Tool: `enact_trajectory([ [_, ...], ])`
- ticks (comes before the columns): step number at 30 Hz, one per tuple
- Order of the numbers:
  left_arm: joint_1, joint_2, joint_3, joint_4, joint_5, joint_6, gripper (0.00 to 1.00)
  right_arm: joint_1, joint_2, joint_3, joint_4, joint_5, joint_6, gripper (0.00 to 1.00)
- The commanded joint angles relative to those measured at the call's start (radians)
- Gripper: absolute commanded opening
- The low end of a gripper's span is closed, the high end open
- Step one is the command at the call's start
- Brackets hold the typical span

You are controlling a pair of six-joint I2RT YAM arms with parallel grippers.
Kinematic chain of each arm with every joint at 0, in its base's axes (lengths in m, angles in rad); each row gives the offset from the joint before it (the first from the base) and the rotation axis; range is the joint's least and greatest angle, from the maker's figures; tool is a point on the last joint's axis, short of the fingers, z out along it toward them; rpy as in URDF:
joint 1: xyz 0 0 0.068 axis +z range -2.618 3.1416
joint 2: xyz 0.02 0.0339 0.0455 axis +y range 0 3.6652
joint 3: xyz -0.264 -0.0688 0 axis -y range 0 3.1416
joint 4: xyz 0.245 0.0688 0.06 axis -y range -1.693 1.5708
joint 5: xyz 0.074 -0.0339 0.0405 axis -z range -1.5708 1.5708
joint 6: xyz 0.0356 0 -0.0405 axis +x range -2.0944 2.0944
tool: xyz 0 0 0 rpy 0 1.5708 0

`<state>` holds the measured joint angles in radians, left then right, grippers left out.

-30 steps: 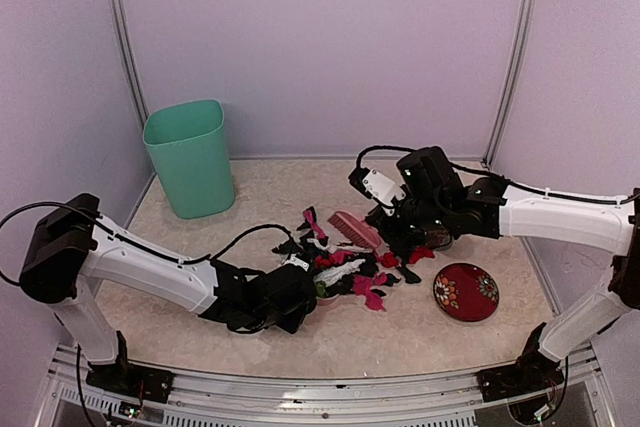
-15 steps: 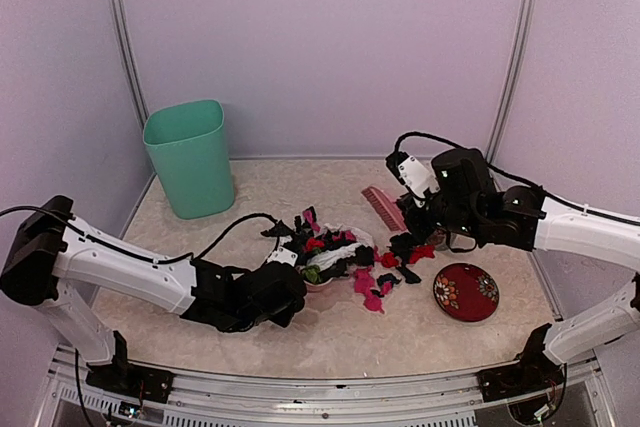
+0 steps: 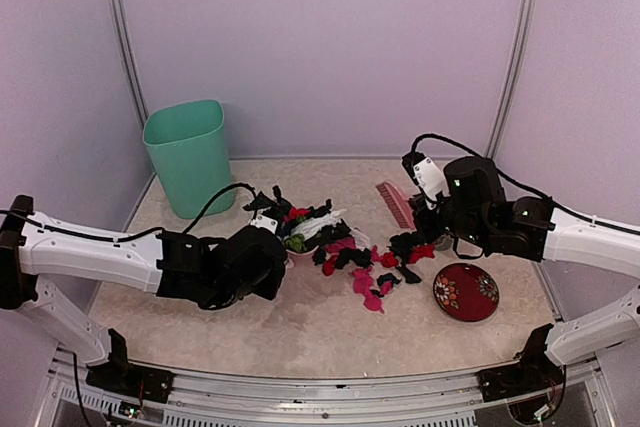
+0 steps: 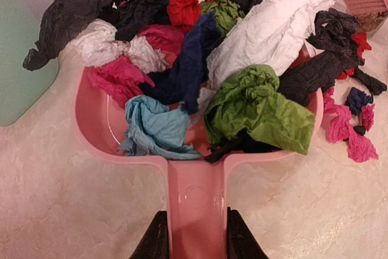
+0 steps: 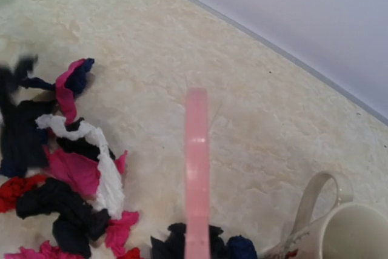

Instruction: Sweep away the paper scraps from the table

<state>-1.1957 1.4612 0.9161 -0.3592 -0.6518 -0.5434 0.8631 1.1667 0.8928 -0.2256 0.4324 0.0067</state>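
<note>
My left gripper [image 4: 195, 244] is shut on the handle of a pink dustpan [image 4: 97, 119]. The pan is heaped with paper scraps [image 4: 254, 101] in green, white, red, black, blue and pink. From above, the left gripper [image 3: 278, 249] holds this load [image 3: 305, 222] left of the middle of the table [image 3: 320, 337]. More paper scraps [image 3: 365, 272] lie loose on the table between the arms. My right gripper [image 3: 418, 209] is shut on a pink brush [image 3: 396, 204], which is raised behind the loose scraps. In the right wrist view the brush [image 5: 197, 168] shows edge-on above scraps [image 5: 66, 168]; the fingers are hidden.
A green bin [image 3: 190, 157] stands at the back left, behind the dustpan. A red patterned plate [image 3: 466, 292] lies at the front right. A white mug [image 5: 345, 228] sits just right of the brush, close to the right arm.
The left arm has carried the loaded dustpan left and back, toward the bin. The right arm has swung the brush right and back, off the scrap pile.
</note>
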Motion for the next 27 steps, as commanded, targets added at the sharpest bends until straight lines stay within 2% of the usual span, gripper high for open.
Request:
enact_trajectory([
  [1,0.057,-0.079,0.077,-0.081,-0.008,0.032,0.0,-0.011,-0.009,-0.015,0.054,0.006,0.022,0.0],
  [15,0.266,-0.244,0.268,-0.229,0.113,0.135,0.0,-0.016,0.002,-0.028,0.071,-0.02,0.028,0.0],
  [23,0.456,-0.254,0.392,-0.245,0.235,0.209,0.0,-0.017,0.016,-0.034,0.088,-0.047,0.042,0.0],
  [27,0.581,-0.24,0.436,-0.239,0.364,0.233,0.0,-0.016,0.022,-0.031,0.091,-0.054,0.044,0.0],
])
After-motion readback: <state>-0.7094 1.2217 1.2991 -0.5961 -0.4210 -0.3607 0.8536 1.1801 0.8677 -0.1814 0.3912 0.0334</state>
